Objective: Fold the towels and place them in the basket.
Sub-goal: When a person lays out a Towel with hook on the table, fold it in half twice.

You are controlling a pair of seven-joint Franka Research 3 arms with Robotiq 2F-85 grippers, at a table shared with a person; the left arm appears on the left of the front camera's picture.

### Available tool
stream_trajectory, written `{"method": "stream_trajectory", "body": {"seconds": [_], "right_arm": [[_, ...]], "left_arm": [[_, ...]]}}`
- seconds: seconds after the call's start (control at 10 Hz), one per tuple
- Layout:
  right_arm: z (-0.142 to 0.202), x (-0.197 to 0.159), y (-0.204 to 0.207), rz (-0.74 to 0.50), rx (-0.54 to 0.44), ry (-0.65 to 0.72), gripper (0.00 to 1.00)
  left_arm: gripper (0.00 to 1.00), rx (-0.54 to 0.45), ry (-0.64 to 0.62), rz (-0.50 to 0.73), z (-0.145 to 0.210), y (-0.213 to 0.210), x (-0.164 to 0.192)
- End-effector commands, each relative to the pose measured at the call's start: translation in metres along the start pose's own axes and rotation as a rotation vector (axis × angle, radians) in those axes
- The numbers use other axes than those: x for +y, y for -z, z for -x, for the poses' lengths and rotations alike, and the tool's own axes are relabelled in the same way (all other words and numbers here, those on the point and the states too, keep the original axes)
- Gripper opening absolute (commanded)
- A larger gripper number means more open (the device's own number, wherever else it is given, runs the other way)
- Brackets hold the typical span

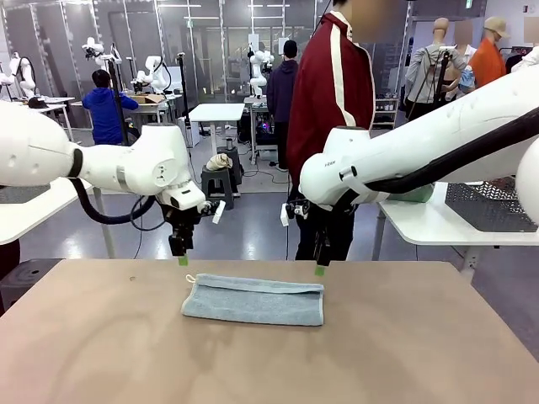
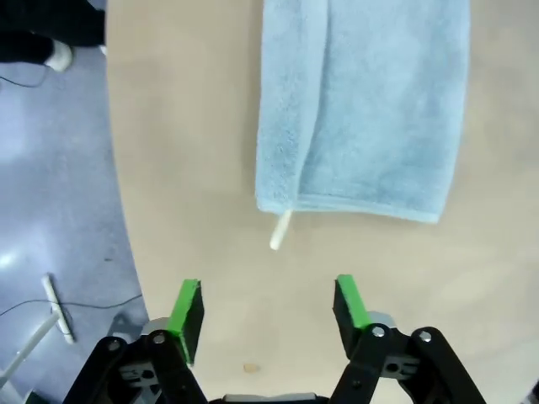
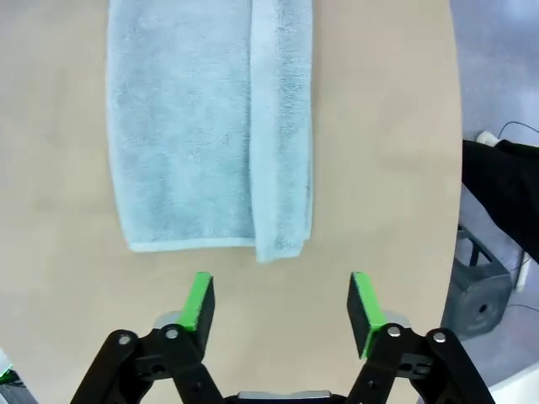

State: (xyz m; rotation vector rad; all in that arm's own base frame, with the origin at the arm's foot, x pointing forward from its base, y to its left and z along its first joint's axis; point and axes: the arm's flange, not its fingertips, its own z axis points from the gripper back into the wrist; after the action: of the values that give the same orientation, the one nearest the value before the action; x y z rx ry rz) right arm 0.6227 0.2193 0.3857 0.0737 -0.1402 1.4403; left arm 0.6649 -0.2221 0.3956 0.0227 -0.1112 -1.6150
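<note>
Both left pincer [image 1: 183, 260] and right pincer [image 1: 320, 270] gape empty by the mid-frame folded pale blue terry towel [image 1: 253, 300]; a one-layer pinch could unfold it.

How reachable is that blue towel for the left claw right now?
Probably yes: the left claw hangs open just off the blue towel's end, with only bare table between.
</note>
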Motion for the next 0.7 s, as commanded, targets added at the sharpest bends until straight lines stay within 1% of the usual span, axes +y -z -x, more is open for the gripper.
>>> {"method": "stream_trajectory", "body": {"seconds": [0.0, 0.1, 0.2, 0.4, 0.5, 0.6], "right_arm": [[0.014, 0.038, -0.024, -0.025, -0.023, 0.014, 0.87], [0.015, 0.052, -0.038, -0.017, -0.03, 0.049, 0.87], [0.015, 0.073, -0.054, -0.039, -0.069, 0.108, 0.87], [0.013, 0.121, -0.078, -0.019, -0.21, 0.347, 0.87], [0.013, 0.141, -0.084, -0.018, -0.236, 0.439, 0.87], [0.015, 0.156, -0.084, -0.031, -0.238, 0.528, 0.87]], "left_arm": [[0.84, -0.099, 0.03, -0.036, 0.028, -0.032, -0.057], [0.84, -0.121, 0.017, -0.063, 0.042, -0.049, -0.076], [0.84, -0.18, 0.022, -0.081, 0.053, -0.063, -0.097], [0.84, -0.316, 0.014, -0.123, 0.08, -0.084, -0.138], [0.84, -0.361, 0.009, -0.153, 0.09, -0.09, -0.154], [0.84, -0.412, -0.002, -0.182, 0.099, -0.094, -0.168]]}}
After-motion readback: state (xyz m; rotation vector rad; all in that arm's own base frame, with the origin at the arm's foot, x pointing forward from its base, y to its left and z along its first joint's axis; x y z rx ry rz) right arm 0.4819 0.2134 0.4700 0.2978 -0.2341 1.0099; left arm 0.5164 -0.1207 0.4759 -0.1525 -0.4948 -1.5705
